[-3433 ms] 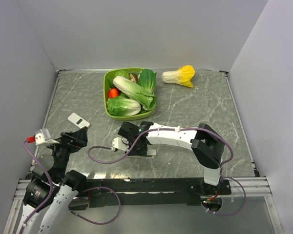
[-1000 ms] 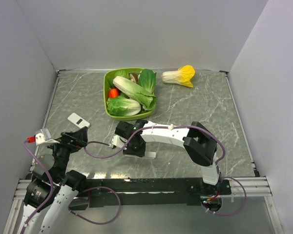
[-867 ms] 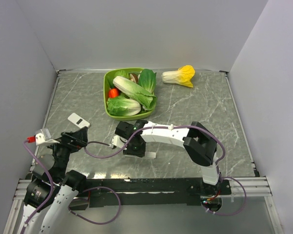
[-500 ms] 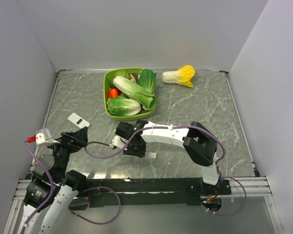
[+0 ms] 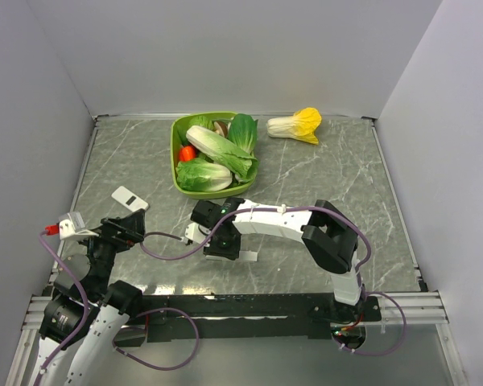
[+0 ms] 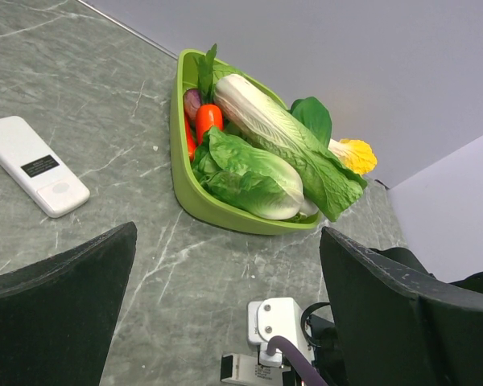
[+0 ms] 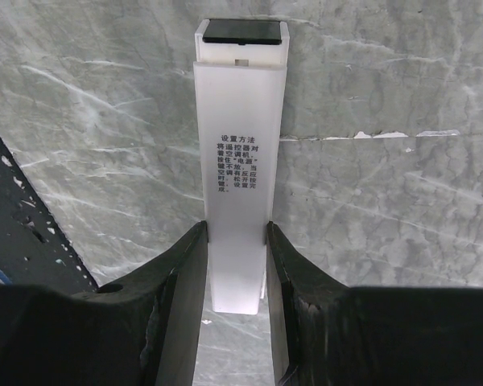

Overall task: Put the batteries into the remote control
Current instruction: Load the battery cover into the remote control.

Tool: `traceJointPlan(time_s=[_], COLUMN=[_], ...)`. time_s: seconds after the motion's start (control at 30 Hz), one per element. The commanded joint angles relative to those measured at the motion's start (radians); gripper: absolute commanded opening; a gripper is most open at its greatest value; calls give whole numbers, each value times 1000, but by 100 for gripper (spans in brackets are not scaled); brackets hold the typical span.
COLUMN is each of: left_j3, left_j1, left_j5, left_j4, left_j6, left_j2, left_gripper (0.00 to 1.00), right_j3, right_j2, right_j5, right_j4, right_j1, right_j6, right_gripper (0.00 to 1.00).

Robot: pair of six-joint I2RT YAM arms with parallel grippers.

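Two arms reached over the grey marbled surface (image 5: 338,193), one pincer apiece. At the far left the left pincer (image 5: 127,227) was released, its two black fingers spread wide with nothing between them, raised above the surface near the front corner. Just beyond it lay one white flat slab (image 6: 34,165) with a small black label on its face, apart from everything else.

Further right, toward the back, sat a single lime-green bowl (image 6: 191,197), the only container in view. It was heaped full. One long pale napa cabbage (image 6: 274,121) lay across the top, one crinkled green lettuce head (image 6: 249,173) rested against the near wall, and one dark green leaf (image 6: 310,121) stood behind them, so three leafy pieces could be counted with certainty. At the bowl's left side were one orange-red vegetable (image 6: 209,121) and one dark purple piece (image 6: 193,103). Whatever lay beneath was hidden.

In front of the bowl, the right pincer (image 7: 235,241) was clenched on the one remote control (image 7: 240,145), a finger pressed to each long side of its near end. The remote control showed its white back with printed lettering, its black section at the far end. Whether it touched the surface could not be told. At the back right, one yellow-tipped cabbage (image 5: 296,125) lay alone on the surface, near the bowl but not touching it.
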Motion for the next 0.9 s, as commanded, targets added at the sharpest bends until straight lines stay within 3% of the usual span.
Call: traceJointPlan(time_s=[0.0,0.87], left_j3=[-1,-2], left_j1=[6,9], left_j5=[13,17], left_j4=[43,46], left_j6=[6,9], left_j2=[11,16], left_gripper=[99,99], right_j3=[24,35], right_j2=[-21,4], right_j5=[-15,16], right_j4=[-6,7], right_j1=[-5,-5], right_j6=[-5,-45], right_gripper=[32,36])
